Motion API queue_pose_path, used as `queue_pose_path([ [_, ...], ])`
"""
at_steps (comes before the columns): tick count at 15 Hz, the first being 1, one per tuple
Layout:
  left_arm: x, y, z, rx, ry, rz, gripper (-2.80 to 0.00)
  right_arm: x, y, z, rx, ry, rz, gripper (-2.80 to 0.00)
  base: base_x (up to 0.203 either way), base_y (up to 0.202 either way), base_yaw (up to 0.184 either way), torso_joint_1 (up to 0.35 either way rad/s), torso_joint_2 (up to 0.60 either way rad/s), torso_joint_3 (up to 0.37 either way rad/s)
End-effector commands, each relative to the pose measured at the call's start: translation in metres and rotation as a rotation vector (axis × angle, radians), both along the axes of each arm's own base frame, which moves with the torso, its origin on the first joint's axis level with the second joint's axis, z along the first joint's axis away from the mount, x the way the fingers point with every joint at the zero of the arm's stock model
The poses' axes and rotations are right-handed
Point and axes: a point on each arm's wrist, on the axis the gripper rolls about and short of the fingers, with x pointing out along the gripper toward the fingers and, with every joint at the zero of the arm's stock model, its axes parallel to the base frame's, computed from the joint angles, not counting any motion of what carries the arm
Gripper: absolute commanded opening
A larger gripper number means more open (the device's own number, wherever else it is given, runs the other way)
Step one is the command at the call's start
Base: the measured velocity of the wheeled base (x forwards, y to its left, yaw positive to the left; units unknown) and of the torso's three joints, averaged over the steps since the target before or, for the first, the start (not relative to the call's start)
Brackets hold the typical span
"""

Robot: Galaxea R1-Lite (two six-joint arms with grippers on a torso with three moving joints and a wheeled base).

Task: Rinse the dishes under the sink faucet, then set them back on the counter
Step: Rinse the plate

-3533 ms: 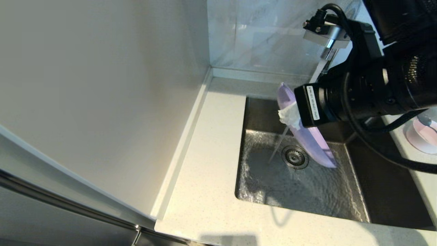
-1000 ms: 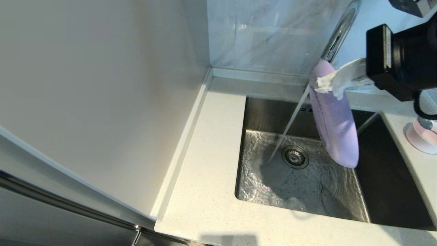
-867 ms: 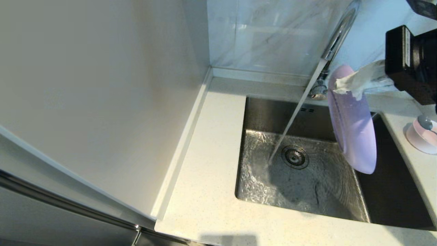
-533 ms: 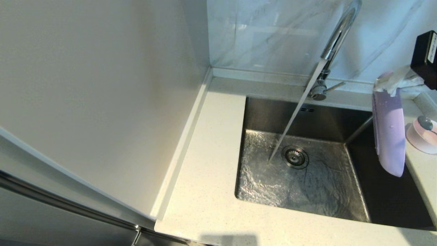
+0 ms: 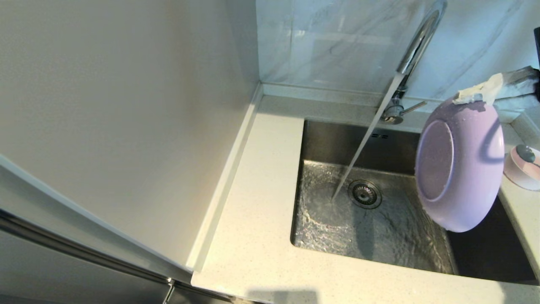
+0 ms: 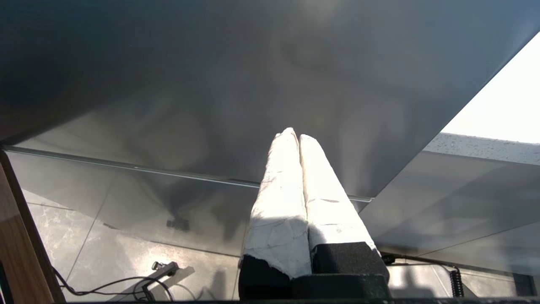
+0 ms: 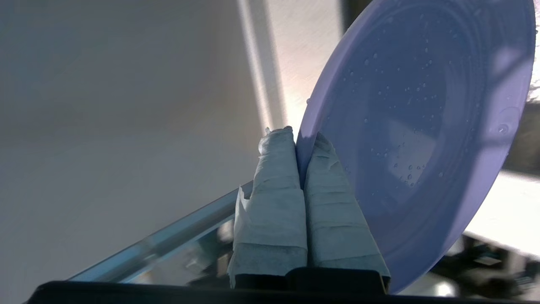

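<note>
— Plate, lavender: location?

— Lavender plate (image 5: 460, 169) hangs on edge above the right side of the sink (image 5: 379, 228), foot ring turned toward the faucet (image 5: 415, 46). Right gripper (image 7: 300, 139) pinches its top rim; the wrapped fingers (image 7: 274, 177) are closed on either side of the rim. Droplets sit on the inner face in the right wrist view.

— Water?

— Running. Stream (image 5: 363, 143) falls slanting from the spout to the basin floor just beside the round drain (image 5: 365, 194); plate hangs apart from it, to the right. Basin floor is rippled and wet.

— Other dishes?

— Pink bowl (image 5: 523, 171), on the worktop (image 5: 253, 236) at its right edge, just beside the sink's right rim. Spoon (image 5: 526, 153) rests in it, rounded end up. Plate's right edge overlaps toward the bowl in the head view; whether they touch, cannot tell.

— Left arm?

— Left gripper (image 6: 297, 141), parked low beside a grey cabinet panel (image 6: 211, 84), off the worktop; wrapped fingertips pressed together, nothing between them.

— Surroundings?

— Marble wall panel (image 5: 329, 42) behind the faucet; plain pale wall (image 5: 126, 105) along the worktop's left edge.
</note>
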Motion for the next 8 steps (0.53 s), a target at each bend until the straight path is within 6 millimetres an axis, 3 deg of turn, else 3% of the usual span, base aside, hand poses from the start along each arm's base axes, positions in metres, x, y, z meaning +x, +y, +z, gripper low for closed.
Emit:
queue_pose_path([
  [1,0.000,0.000,0.000,0.000,0.000,0.000,-2.80,0.025,-0.001,-0.009,0.103,0.057,0.026,-2.80,0.000,0.000,0.000,0.000,0.00,0.000],
  [8,0.000,0.000,0.000,0.000,0.000,0.001,-2.80,0.078,-0.006,-0.027,0.128,-0.009,-0.014,-2.80,0.000,0.000,0.000,0.000,0.00,0.000],
])
